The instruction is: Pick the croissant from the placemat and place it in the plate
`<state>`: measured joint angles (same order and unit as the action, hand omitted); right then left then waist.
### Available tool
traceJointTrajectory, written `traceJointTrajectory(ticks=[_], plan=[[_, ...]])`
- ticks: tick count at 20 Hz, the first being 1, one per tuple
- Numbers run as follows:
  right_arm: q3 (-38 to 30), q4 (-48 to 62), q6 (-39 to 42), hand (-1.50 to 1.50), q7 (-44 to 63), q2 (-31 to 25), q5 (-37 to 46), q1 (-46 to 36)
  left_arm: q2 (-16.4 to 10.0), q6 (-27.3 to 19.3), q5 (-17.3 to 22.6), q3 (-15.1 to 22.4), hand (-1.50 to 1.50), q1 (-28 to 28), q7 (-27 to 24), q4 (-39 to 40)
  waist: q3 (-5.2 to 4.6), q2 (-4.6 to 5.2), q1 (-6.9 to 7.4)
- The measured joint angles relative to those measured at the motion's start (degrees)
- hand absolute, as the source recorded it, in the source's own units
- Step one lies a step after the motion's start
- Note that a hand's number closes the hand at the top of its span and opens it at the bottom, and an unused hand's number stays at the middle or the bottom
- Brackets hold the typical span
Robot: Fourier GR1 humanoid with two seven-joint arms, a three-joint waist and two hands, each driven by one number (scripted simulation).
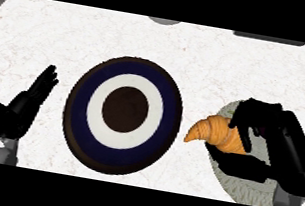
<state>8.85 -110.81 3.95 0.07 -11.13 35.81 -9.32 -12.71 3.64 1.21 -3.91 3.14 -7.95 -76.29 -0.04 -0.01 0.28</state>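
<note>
counter: white marble-look worktop (158, 40) runs all round the plate. Low risk; a croissant released short of the plate ends up on it.
plate: round plate (78, 108) with dark brown rim, navy ring, white ring and dark brown centre. This is the landmark and the target. Its raised right rim is the main hazard, since a low carry could clip it with the pastry tip.
placemat: pale grey fuzzy oval mat (242, 188) just right of the plate, mostly under the hand. Can't tell if the croissant is off it yet. If not, the nap could drag on it.
right hand: black hand (290, 148) right of the plate, fingers over and thumb under, curled round the croissant. It grips the right end only, so the free end could pivot or slip.
left hand: black hand (24, 104) left of the plate, fingers straight, holding nothing, resting. Out of the path.
croissant: golden-brown crescent pastry (221, 134) with a ridged back. Its pointed tip faces the plate, just off the rim and not touching.
</note>
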Motion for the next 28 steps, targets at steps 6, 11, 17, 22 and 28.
traceJointTrajectory(ticks=[6,11,17,22,28], plan=[[7.47,6.76,-1.06,1.5,5.26,7.38,5.04,-7.94,-0.35,0.67,-0.17,-0.64,0.0,1.15,0.75,0.4,0.01,0.02,0.13],[14.32,14.05,-6.87,1.5,10.37,10.0,6.24,-14.09,0.23,0.4,-0.79,-0.73,0.0,1.23,0.8,0.03,0.02,0.03,0.25],[21.63,23.24,-19.95,-1.5,16.44,10.86,0.72,-20.19,0.69,0.59,-1.1,-0.55,0.0,1.76,1.4,-0.08,0.03,0.15,0.76],[25.09,33.34,-29.27,-1.5,20.69,11.04,-5.36,-26.73,0.9,0.69,-1.38,-1.02,0.0,2.93,0.34,1.97,0.03,0.2,0.88],[26.87,39.96,-36.56,-1.5,19.77,11.11,-15.75,-31.09,1.3,0.7,-1.75,-0.88,0.0,1.36,-0.06,0.7,0.04,0.21,0.99]])
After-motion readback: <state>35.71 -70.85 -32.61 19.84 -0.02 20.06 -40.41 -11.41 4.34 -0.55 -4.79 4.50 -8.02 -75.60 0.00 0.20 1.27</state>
